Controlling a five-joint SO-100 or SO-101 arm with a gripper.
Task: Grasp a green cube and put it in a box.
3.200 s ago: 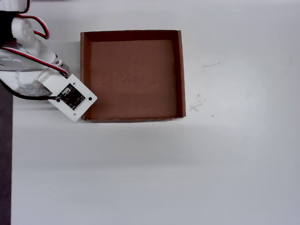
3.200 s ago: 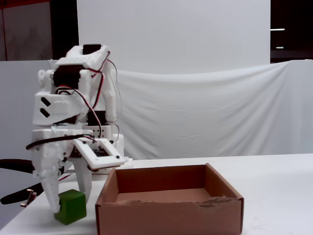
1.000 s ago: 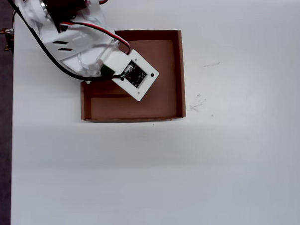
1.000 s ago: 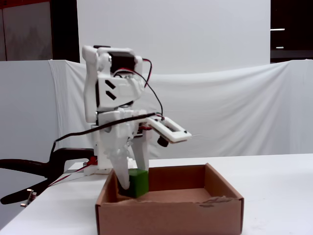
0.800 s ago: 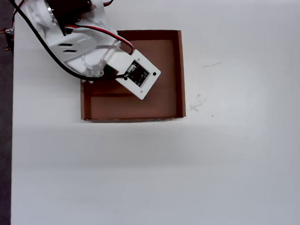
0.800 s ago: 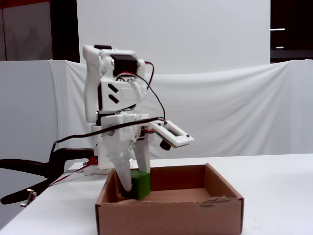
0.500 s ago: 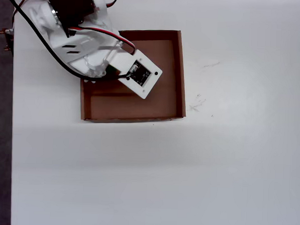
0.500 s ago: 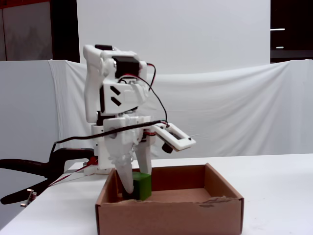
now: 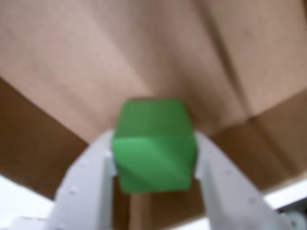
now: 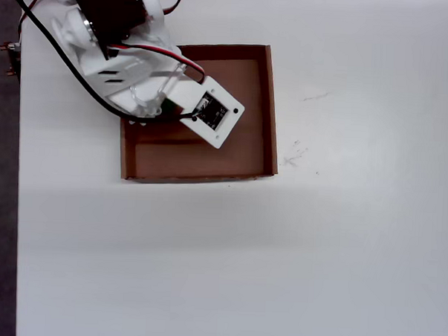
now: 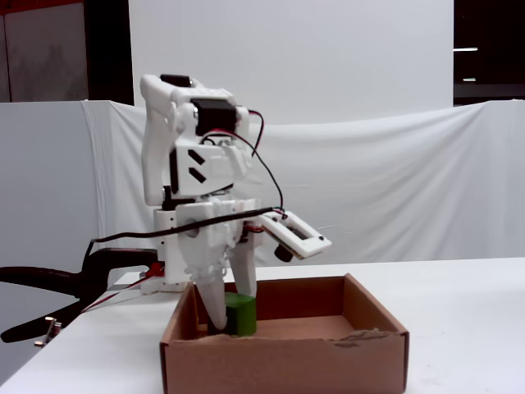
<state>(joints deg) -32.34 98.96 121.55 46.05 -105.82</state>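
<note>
The green cube [image 9: 154, 146] sits between my white fingers [image 9: 91, 187] in the wrist view, and both jaws press its sides. My gripper [image 9: 154, 143] is shut on it. In the fixed view the cube [image 11: 241, 315] is down inside the brown cardboard box [image 11: 287, 361], at or just above the floor near its left side, with the gripper [image 11: 232, 316] reaching in from above. In the overhead view the arm covers the box's [image 10: 270, 103] upper left part, and only a sliver of the cube [image 10: 169, 106] shows. The box floor [image 9: 96, 57] fills the wrist view.
The box stands on a white table [image 10: 280, 252]. The arm's base and cables [image 11: 115, 263] are left of the box in the fixed view. A white cloth backdrop [image 11: 394, 189] hangs behind the table. The table's left edge [image 10: 16, 203] is close to the box.
</note>
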